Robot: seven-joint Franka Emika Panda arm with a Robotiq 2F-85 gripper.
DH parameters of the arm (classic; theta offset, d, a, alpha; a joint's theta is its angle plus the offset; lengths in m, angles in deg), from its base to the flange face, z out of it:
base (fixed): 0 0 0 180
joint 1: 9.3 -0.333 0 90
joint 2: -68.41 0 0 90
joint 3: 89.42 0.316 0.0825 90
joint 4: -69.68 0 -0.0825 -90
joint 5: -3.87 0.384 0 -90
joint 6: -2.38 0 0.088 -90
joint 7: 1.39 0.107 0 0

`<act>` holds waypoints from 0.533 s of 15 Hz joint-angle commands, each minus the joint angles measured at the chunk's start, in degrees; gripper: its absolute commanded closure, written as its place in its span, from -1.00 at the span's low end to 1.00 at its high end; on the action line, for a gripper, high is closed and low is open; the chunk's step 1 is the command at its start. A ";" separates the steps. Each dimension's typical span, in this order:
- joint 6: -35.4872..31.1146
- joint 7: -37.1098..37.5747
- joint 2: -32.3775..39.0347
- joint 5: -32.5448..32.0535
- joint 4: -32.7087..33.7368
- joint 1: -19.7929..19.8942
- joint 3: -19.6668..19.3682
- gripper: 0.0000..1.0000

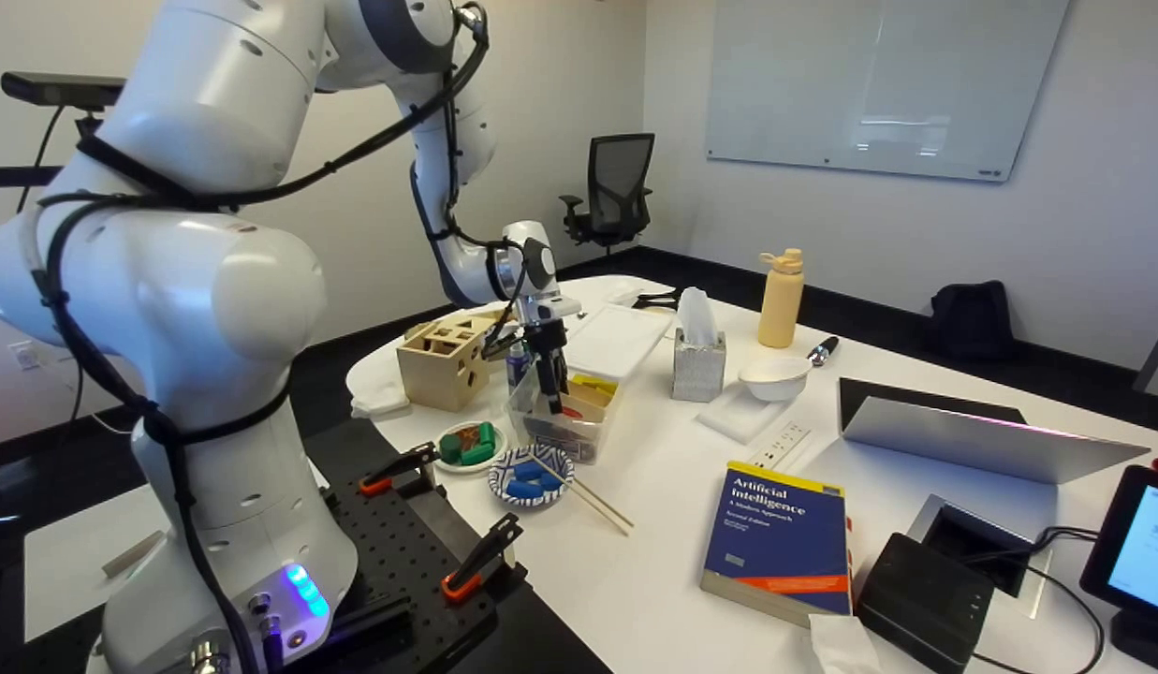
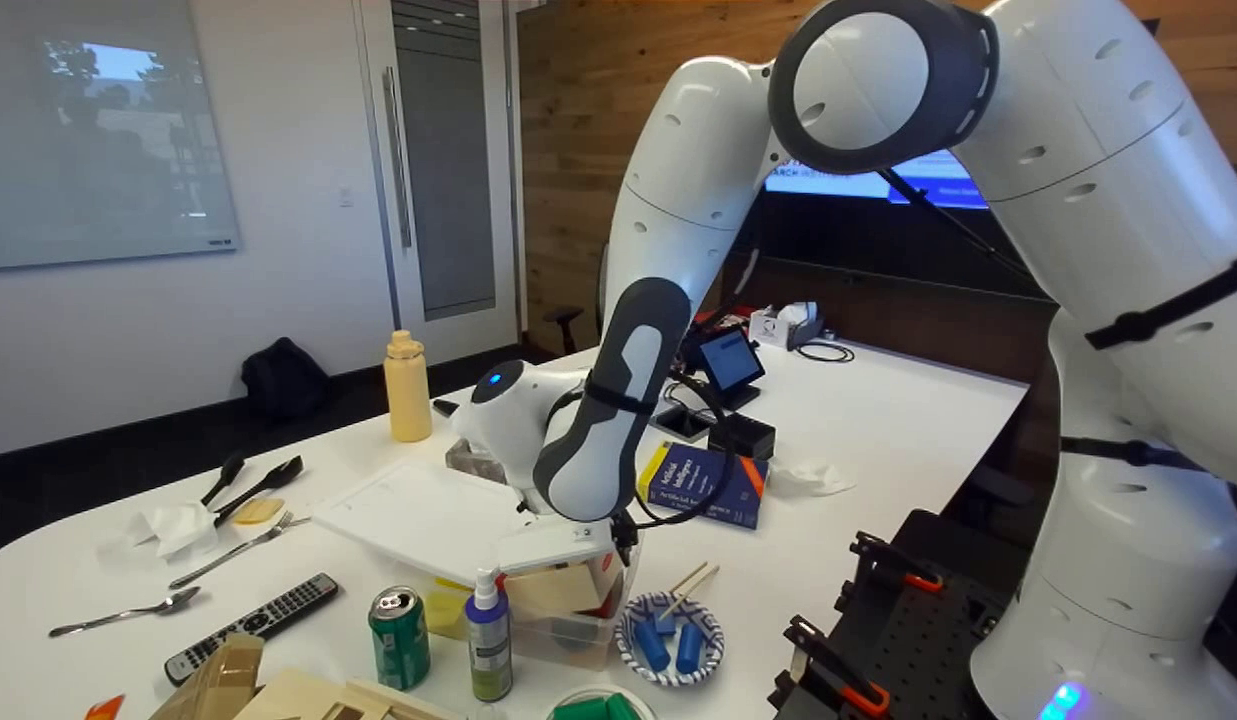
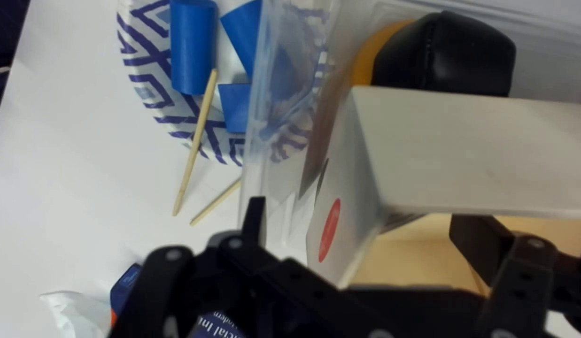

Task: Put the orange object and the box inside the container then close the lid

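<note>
Just beside the container [image 1: 586,434], patterned bowl [image 2: 668,677], sticks [image 3: 194,145], spray bottle [image 2: 491,640]

I'm working remotely in what looks like an office meeting room. I see a whiteboard [image 1: 878,84], a mesh-backed chair [image 1: 620,183], a glazed door [image 2: 448,190] and a big screen [image 2: 848,235] (partly hidden) around a large white table [image 1: 663,468].

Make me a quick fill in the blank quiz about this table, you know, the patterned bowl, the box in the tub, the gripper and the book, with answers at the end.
The blocks in the patterned bowl are all coloured ____.
The box in the tub shows an oval coloured ____.
The gripper stands ____, not shut.
The book has a title starting "Artificial ____".

Missing words: blue; red; open; Intelligence.
</note>
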 commanded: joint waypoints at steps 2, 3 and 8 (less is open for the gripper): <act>3.33 2.23 -7.64 -2.90 -5.83 -0.01 0.25 -1.00; 2.98 2.24 -8.57 -3.33 -6.62 0.40 0.54 -1.00; -4.49 3.26 -11.96 -5.35 -10.42 2.60 0.49 -1.00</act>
